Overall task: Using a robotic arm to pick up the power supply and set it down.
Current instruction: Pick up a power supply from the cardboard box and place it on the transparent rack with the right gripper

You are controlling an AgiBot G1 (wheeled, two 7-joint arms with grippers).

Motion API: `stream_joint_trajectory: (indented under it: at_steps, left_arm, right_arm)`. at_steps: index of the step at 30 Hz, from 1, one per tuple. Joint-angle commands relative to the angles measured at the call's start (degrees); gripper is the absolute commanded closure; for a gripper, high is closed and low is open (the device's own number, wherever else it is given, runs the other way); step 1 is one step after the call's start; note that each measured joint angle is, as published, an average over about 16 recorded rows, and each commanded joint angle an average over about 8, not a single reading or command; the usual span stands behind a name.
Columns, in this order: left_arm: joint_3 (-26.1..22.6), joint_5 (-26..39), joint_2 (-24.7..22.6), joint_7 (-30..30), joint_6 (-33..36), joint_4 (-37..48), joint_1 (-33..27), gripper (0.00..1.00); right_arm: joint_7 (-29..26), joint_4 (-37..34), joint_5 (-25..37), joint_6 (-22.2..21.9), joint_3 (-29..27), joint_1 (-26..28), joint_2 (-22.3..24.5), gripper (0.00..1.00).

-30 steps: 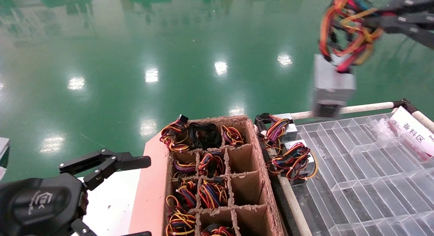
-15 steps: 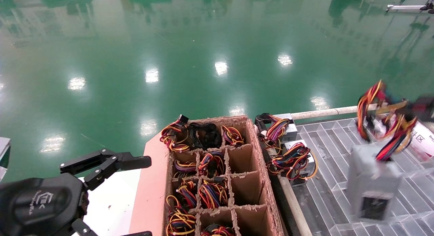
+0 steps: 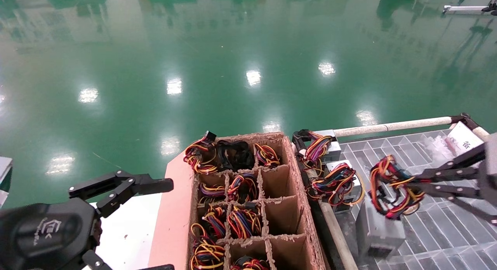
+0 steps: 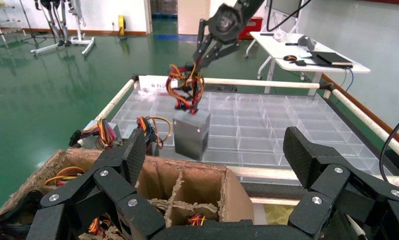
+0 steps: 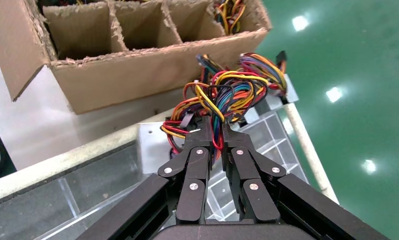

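**Right hand holds power supply by its wires over the tray**

The right hand [image 3: 417,184] reaches in from the right, its fingers [image 5: 202,150] pinched narrow on the looped wire bundle of the power supply [image 3: 378,233]. The grey box hangs below the wires at the near left corner of the clear compartment tray [image 3: 435,227], just right of the brown divided carton [image 3: 306,219]. Two more supplies [image 3: 341,180] lie beside the carton, farther off. The left hand [image 3: 116,186] sits parked at near left, fingers spread wide
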State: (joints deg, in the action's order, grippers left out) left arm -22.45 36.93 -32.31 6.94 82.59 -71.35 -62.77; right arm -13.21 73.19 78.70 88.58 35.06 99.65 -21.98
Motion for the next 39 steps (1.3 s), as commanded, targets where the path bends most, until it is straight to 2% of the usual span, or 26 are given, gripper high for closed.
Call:
stream_joint_trajectory:
  at_steps: [1,8,15,29,39]
  left_arm:
    - [0.00,0.00,0.00,0.00,0.00,0.00,0.00,0.00]
    - [0.00,0.00,0.00,0.00,0.00,0.00,0.00,0.00]
    - [0.00,0.00,0.00,0.00,0.00,0.00,0.00,0.00]
    - [0.00,0.00,0.00,0.00,0.00,0.00,0.00,0.00]
    - [0.00,0.00,0.00,0.00,0.00,0.00,0.00,0.00]
  right_arm:
    - [0.37,-0.58,0.85,-0.03,0.78,-0.05,-1.26,1.00]
    - [2.12,-3.07,0.97,0.17,2.34,0.34,-5.58,1.00]
    - [3.98,-6.05,1.58,-0.27,3.26,0.56,-7.12,1.00]
    - [10.28,-14.45,1.61,-2.93,3.34,-2.53,-6.04,1.00]
    - [13.98,-17.43,0.56,-4.23,2.80,-4.58,-4.64,1.00]
